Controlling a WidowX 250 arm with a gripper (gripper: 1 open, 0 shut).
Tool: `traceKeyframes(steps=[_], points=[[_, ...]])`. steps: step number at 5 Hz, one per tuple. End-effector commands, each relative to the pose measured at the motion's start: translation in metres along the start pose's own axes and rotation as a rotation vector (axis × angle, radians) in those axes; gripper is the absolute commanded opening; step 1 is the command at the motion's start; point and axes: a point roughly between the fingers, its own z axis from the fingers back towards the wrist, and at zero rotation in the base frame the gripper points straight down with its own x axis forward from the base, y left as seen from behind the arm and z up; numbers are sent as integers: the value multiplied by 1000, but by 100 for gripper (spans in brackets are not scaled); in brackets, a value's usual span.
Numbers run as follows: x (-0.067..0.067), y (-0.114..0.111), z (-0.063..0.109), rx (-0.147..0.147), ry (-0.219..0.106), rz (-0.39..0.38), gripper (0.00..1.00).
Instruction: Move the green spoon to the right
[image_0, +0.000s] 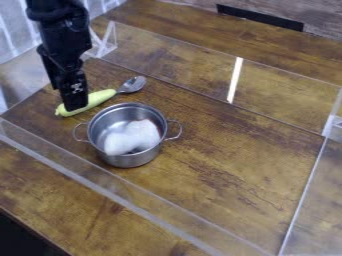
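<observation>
The green spoon (96, 97) lies on the wooden table at the left, its yellow-green handle pointing left and its shiny metal bowl (132, 83) to the right. My black gripper (67, 92) hangs straight down over the handle's left part, open, fingers on either side of it. The fingertips hide part of the handle. Whether they touch the spoon I cannot tell.
A round steel pot (127, 135) with a white roll inside stands just right and nearer than the spoon. Clear acrylic walls (234, 80) fence the table area. Bare wood (241, 150) stretches to the right of the pot.
</observation>
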Motion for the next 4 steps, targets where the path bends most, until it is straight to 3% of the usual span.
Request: traceKeyframes(steps=[1, 2, 4], points=[[5, 8, -11, 39, -33, 15, 100], [14, 11, -26, 50, -51, 24, 100], [30, 22, -34, 48, -91, 10, 100]])
